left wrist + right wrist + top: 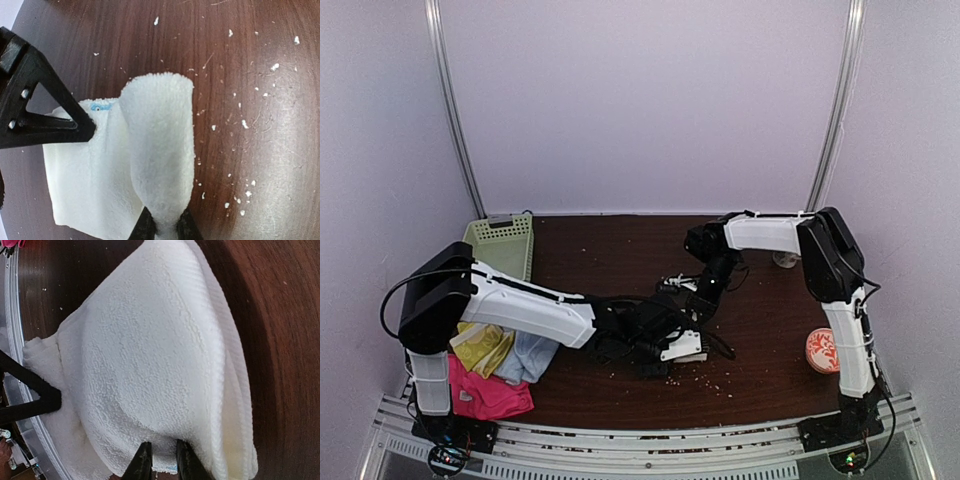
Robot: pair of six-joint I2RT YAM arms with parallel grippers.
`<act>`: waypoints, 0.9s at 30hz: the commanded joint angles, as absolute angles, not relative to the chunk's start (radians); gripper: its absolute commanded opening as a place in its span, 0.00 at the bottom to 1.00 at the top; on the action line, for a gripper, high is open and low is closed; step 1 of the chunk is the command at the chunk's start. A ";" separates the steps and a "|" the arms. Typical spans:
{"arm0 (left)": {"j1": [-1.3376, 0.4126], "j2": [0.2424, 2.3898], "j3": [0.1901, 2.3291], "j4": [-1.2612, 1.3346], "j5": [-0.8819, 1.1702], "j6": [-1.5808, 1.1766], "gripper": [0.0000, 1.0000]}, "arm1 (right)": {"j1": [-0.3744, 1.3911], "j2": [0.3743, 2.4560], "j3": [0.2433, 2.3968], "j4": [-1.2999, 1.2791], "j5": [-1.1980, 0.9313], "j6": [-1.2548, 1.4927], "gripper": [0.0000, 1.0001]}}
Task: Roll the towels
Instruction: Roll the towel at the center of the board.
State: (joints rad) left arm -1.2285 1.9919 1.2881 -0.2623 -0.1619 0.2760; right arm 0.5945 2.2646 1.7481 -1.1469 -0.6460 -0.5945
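A cream-white towel [155, 150] lies partly folded on the dark wooden table, near the middle in the top view [684, 350]. My left gripper [166, 227] is shut on a raised fold of it, and the cloth bulges up between the two black fingers [145, 227]. My right gripper [162, 462] is partly open at the towel's [150, 355] edge on the opposite side, with nothing held between its fingers [142, 462]. Both grippers meet over the towel at the table's centre, the left [658, 345] and the right [697, 315]. A yellow-green towel [485, 345], a pale blue towel [530, 355] and a hot-pink towel [485, 395] are piled at the near left.
A pale green slotted basket [505, 243] stands at the back left. An orange-red round object [823, 350] lies near the right arm's base. Pale crumbs [245, 122] are scattered over the wood. A metal rail [640, 440] runs along the near edge.
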 commanded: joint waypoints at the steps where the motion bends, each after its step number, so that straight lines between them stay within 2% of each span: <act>1: -1.238 2.012 1.315 -0.344 -0.077 0.214 0.03 | 0.629 2.340 1.781 -1.069 -0.526 -0.556 0.19; 6: -1.234 2.074 1.342 -0.387 -0.091 0.188 0.00 | 0.622 2.320 1.795 -1.095 -0.543 -0.573 0.19; 10: -1.198 2.117 1.372 -0.423 -0.044 0.162 0.00 | 0.581 2.228 1.854 -1.190 -0.671 -0.649 0.29; 14: -1.142 2.144 1.421 -0.483 0.120 0.121 0.00 | 0.502 2.102 1.959 -1.283 -0.765 -0.689 0.35; 15: -1.122 2.150 1.430 -0.489 0.173 0.108 0.00 | 0.475 2.062 1.981 -1.294 -0.785 -0.697 0.42; 17: -1.070 2.174 1.448 -0.511 0.302 0.084 0.00 | 0.426 1.968 1.983 -1.277 -0.827 -0.695 0.45; 24: -0.935 2.316 1.633 -0.663 0.668 0.052 0.00 | 0.407 1.595 1.680 -1.112 -0.902 -0.756 0.49; 26: -0.901 2.350 1.660 -0.693 0.758 0.042 0.00 | 0.409 1.506 1.572 -1.211 -0.977 -0.960 0.57; 27: -0.887 2.375 1.678 -0.720 0.809 0.042 0.00 | 0.409 1.462 1.517 -1.221 -0.988 -0.979 0.60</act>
